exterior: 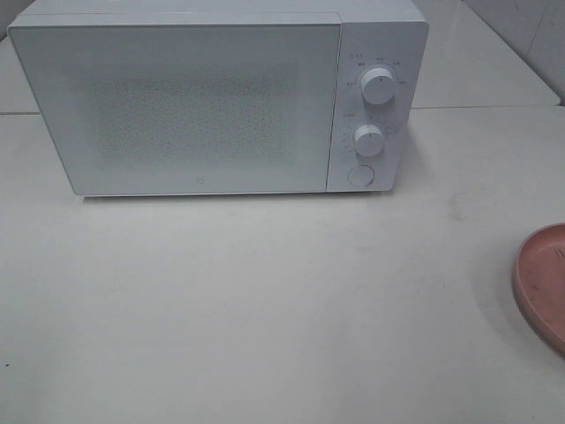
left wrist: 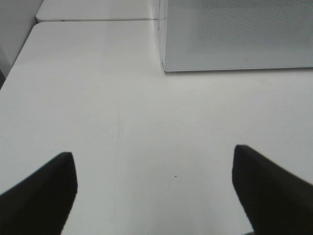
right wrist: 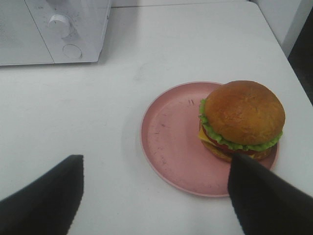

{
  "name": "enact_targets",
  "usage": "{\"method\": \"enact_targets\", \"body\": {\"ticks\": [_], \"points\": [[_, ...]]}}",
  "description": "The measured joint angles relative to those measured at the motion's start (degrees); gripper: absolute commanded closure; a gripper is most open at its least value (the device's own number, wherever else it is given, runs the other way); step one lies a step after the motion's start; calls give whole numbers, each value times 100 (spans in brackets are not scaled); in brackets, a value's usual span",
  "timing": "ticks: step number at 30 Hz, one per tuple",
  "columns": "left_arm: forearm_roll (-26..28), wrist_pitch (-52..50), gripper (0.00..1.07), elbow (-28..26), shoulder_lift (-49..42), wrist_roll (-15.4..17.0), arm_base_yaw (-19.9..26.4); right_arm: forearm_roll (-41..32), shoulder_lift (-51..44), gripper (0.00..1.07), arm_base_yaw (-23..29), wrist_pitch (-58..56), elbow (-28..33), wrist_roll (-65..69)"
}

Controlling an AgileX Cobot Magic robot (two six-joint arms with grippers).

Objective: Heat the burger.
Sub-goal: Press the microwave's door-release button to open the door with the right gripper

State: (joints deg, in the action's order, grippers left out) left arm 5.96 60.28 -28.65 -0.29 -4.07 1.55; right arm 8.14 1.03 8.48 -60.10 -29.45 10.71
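At four o'clock from the white box-shaped microwave (exterior: 203, 97), the small round burger with a domed orange bun (right wrist: 242, 120) sits on a flat pink plate (right wrist: 161, 147). It is probably light and squashable, so grip the bun's sides gently. The left gripper (left wrist: 152, 154) and right gripper (right wrist: 155, 164) gape empty.

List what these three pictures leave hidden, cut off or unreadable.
- Exterior high view: the flat round pink plate is cut by the right edge. The small domed-bun burger, plain in the right wrist view, falls outside it.
- Every view: the white box-shaped microwave hides its inside behind its shut door.
- Exterior high view: markings around the round white knobs are too small to read.
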Motion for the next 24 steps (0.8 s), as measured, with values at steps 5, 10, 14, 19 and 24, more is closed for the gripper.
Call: {"method": "enact_targets", "body": {"ticks": [5, 10, 14, 19, 24], "points": [[0, 0, 25, 0, 0, 0, 0, 0, 149, 31, 0, -6, 0, 0], [0, 0, 25, 0, 0, 0, 0, 0, 172, 31, 0, -6, 0, 34], [0, 0, 25, 0, 0, 0, 0, 0, 172, 31, 0, -6, 0, 63], [0, 0, 25, 0, 0, 0, 0, 0, 172, 31, 0, -11, 0, 86], [0, 0, 25, 0, 0, 0, 0, 6, 201, 31, 0, 155, -172, 97]]}}
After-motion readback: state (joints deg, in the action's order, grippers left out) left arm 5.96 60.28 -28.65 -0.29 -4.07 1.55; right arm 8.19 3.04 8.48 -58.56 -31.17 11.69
